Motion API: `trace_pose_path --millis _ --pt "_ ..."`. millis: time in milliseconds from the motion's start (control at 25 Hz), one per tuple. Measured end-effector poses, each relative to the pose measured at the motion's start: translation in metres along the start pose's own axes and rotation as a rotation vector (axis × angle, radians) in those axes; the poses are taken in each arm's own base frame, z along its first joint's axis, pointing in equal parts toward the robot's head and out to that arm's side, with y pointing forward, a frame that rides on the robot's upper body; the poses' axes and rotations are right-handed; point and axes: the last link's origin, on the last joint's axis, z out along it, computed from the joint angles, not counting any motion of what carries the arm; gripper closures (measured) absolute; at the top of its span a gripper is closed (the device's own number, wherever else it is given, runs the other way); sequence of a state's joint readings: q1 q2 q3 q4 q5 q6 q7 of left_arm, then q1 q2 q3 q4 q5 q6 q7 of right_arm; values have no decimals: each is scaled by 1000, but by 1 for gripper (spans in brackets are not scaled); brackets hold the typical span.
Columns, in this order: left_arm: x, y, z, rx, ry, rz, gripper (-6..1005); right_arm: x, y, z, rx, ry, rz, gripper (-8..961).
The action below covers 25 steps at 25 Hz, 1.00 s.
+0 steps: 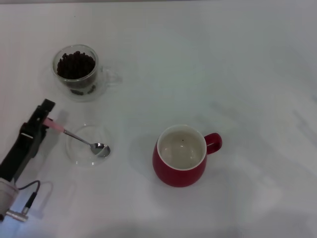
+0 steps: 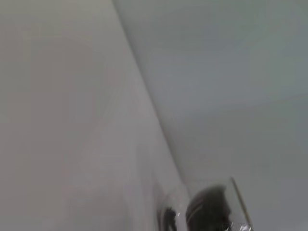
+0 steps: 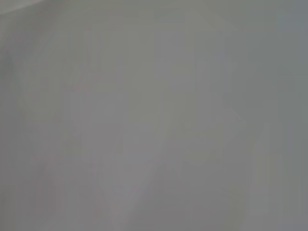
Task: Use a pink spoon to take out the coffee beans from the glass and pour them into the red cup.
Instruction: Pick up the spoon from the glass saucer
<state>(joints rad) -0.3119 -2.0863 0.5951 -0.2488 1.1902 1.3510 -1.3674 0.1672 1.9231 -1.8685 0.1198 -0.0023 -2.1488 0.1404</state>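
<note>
Left gripper open around pink spoon, its empty bowl beyond the fingers; coffee beans fill glass, red cup unfilled.

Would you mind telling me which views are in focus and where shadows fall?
Head view: fairly sharp, soft shadows left of the red cup and the glass. Left wrist view: blurred, the glass only a dark smear. Right wrist view: featureless grey, nothing to make out.

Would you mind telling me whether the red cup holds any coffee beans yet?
Nearly empty: the red cup shows its cream inside, with one tiny dark speck, possibly a bean.
</note>
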Motion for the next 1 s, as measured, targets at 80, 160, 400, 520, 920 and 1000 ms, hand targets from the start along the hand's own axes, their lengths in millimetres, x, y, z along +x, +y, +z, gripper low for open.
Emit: trace_pose_path --millis 80,160,400,520,920,1000 --pt "-3 1 2 1 -15 3 274 0 -1 0 10 -2 -7 335" --pt "-4 2 3 -3 -22 14 282 -1 -3 -1 25 -2 -16 335" --pt "-7 5 2 -24 -26 46 307 -2 -7 -5 62 2 -37 335" --pt "-9 5 1 -29 -23 52 319 -3 -7 -7 77 3 -43 336" --pt "-10 2 -5 -14 -21 48 657 -3 -5 -6 88 -4 -42 335" --pt "-10 1 -6 -12 -20 49 714 -3 -4 -6 89 -5 -41 335"
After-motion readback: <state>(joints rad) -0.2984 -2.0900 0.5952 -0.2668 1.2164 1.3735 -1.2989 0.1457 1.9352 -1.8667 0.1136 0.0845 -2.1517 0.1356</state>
